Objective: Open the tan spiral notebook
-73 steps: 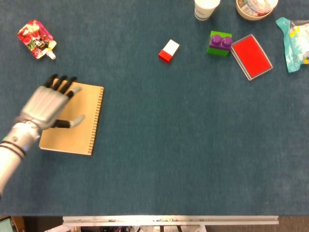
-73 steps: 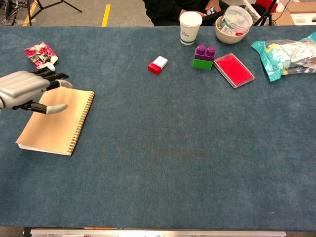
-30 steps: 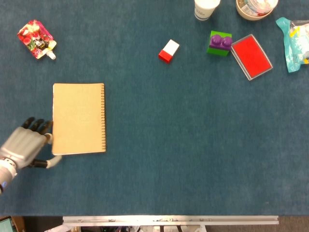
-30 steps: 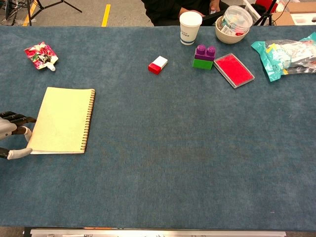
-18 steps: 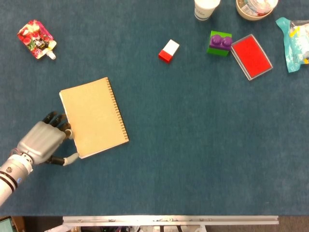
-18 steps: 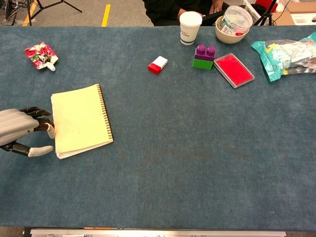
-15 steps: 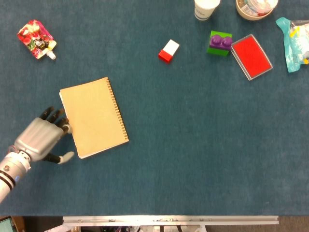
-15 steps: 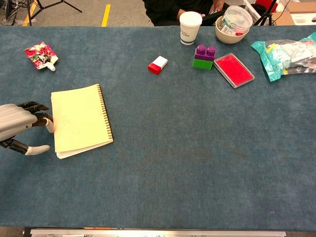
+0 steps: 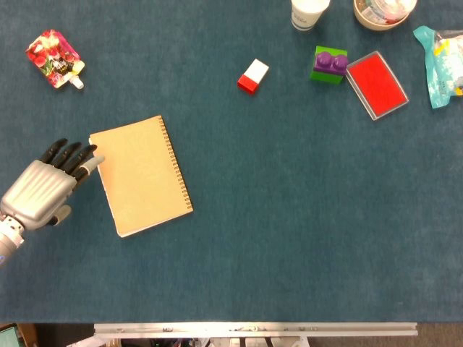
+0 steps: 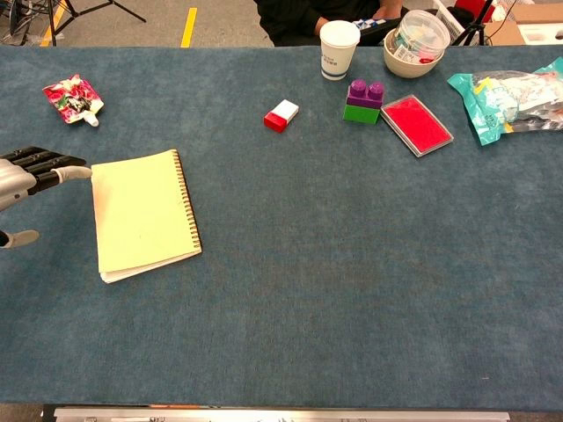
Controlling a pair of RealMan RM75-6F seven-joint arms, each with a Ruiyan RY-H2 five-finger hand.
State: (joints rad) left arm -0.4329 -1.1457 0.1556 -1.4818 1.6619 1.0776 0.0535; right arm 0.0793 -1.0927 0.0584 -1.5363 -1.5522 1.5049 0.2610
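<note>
A dark blue felt-covered surface (image 9: 289,217) fills both views and carries everything. The largest thing on it is the tan spiral-bound notebook (image 9: 141,176), lying flat and closed toward the left edge, turned a little so that its wire spine faces right and its free edge faces left. Just beside that free edge is the silver left hand (image 9: 40,191) with black fingers (image 9: 66,155); they are stretched out and slightly spread, holding nothing, and one pale fingertip reaches to the notebook's upper left corner, though whether it touches cannot be told. The right hand shows in neither view. Near the far right corner lies a crinkled teal plastic snack bag (image 10: 510,98), and left of it a flat red rectangular tray with a clear rim (image 9: 376,84). At the far edge stands a tan round bowl holding a clear lidded tub (image 10: 415,42), with a white paper cup (image 10: 339,49) to its left. Close to the tray sits a green toy block topped with purple studs (image 9: 330,64). Near the far left corner lies a red flowered pouch with a white spout (image 9: 54,57). Smallest is the red-and-white rectangular block (image 9: 252,76), left of the green block.
</note>
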